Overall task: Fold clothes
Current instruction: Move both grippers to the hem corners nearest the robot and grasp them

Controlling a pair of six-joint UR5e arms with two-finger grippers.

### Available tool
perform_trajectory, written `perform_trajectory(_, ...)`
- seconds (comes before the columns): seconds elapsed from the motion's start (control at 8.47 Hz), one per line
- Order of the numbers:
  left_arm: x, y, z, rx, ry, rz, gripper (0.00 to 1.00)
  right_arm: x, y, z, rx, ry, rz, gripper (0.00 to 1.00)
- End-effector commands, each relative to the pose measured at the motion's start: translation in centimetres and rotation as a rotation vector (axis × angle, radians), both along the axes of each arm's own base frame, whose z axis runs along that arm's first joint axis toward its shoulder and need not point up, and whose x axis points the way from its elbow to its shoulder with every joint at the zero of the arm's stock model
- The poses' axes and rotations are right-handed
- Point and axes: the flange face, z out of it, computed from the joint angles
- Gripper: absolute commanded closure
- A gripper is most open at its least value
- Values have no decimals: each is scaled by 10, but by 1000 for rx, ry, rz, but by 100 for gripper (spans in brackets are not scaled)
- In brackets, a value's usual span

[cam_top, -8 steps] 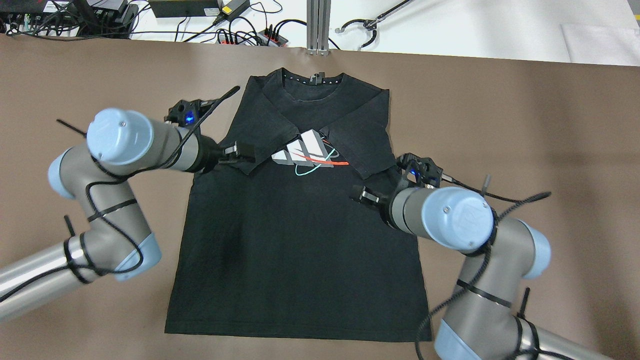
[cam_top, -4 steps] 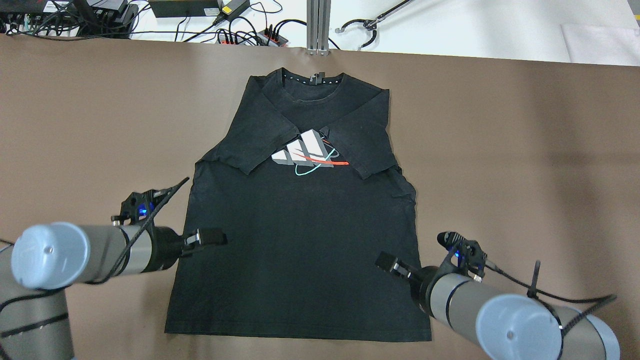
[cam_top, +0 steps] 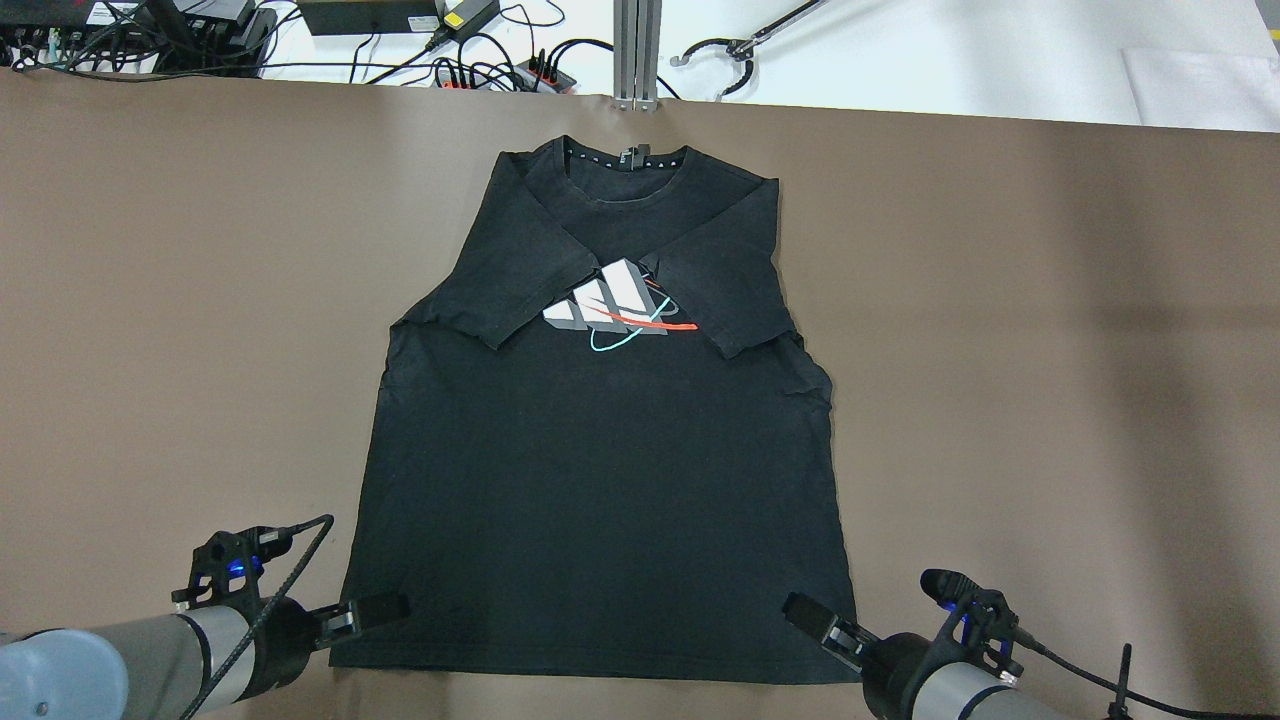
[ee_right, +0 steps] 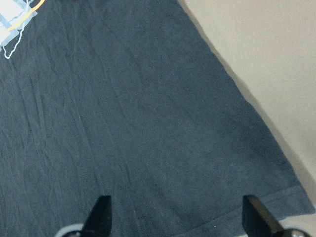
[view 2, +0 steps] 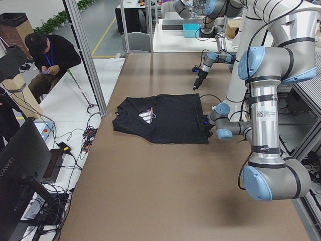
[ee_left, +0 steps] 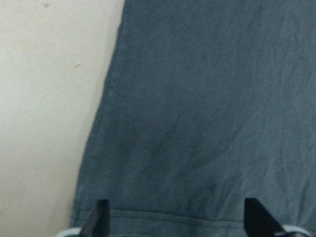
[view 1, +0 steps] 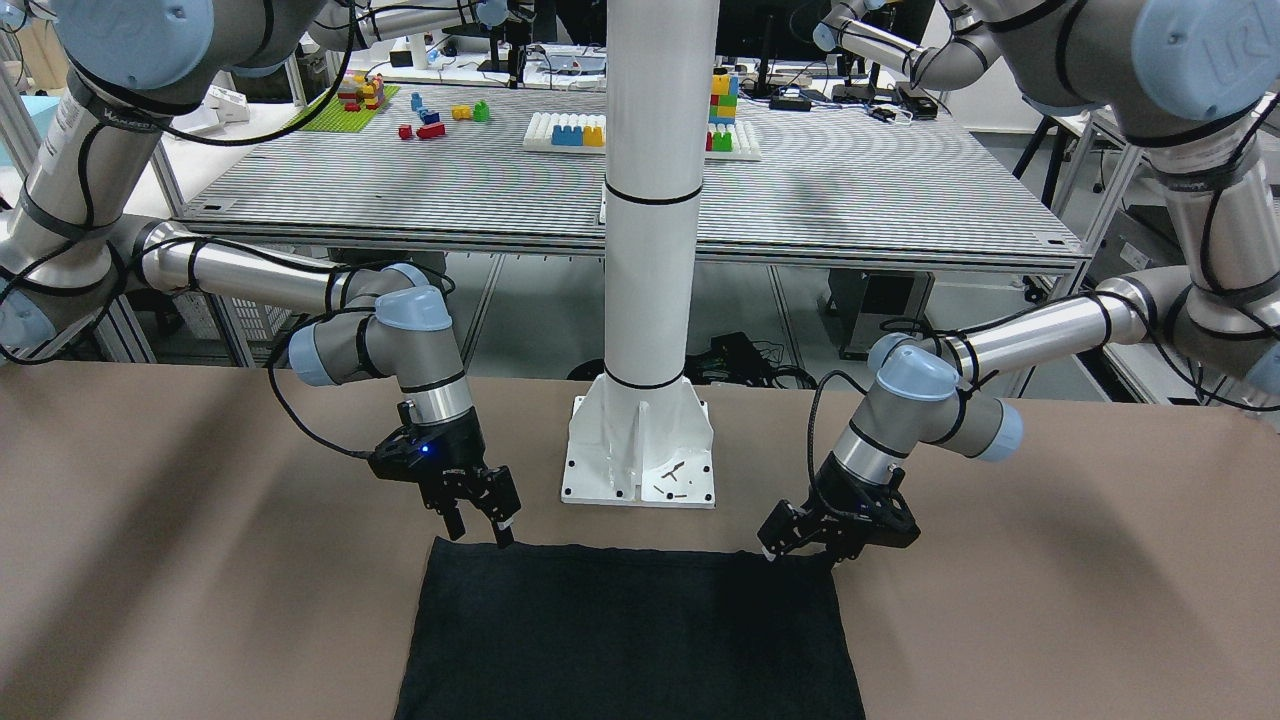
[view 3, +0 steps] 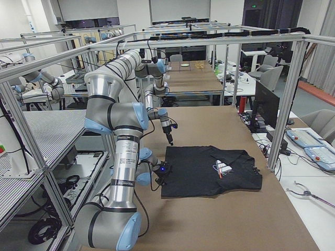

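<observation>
Supporting surface: brown table (cam_top: 1000, 300), running out wide to either side of the white pillar (view 1: 655, 250).
Pillar: upright and round. It stands on a square base plate (view 1: 640, 470) on the table's robot-side edge. All places below are taken from it.
Bench: grey slatted top behind the pillar, with coloured toy blocks (view 1: 590, 130) on it.
Person: dark top, head bowed, off the table past the edge opposite the pillar (view 2: 47, 55).
Clothes: one black T-shirt (cam_top: 600, 480) lying flat on the table straight out from the pillar. It is wider than the base plate.
Hem: the shirt edge nearest the pillar (view 1: 620, 548), near the base plate but apart from it.
Collar: the shirt end farthest from the pillar (cam_top: 625, 175).
Sleeves: both folded inward across the chest (cam_top: 510, 290), on the side of the shirt away from the pillar.
Left gripper: low at the hem corner out from the pillar on the left arm's side (view 1: 797, 550). Jaws spread wide, nothing clamped. Its wrist view shows the hem band running between the two tips. Contact with the cloth: cannot tell.
Right gripper: low at the other hem corner, across the pillar from the left one (view 1: 480, 532). Jaws spread wide, holding nothing. Its wrist view shows the hem corner lying outside one finger. Contact: cannot tell.
Logo: white stripes with a red and a teal line (cam_top: 615, 305), showing between the folded sleeves on the chest.
</observation>
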Motion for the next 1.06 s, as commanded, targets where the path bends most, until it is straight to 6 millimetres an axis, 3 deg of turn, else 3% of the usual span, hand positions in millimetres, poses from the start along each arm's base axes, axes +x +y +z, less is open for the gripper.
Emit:
perform_trajectory(0.0,5,13,48,1,-76,13,5,8,5,14,15,-8,-2,7)
perform_trajectory(0.47,15,18,56,3,-70,26,8,8,5,12,18,-11,-3,6)
perform_trajectory(0.59,15,18,55,3,-62,26,21,8,5,12,18,-11,-3,6)
perform_trajectory(0.71,15,19,57,4,-64,29,43,7,5,11,18,-13,-3,6)
perform_trajectory(0.94,17,22,57,4,-65,35,51,7,5,13,18,-10,-3,6)
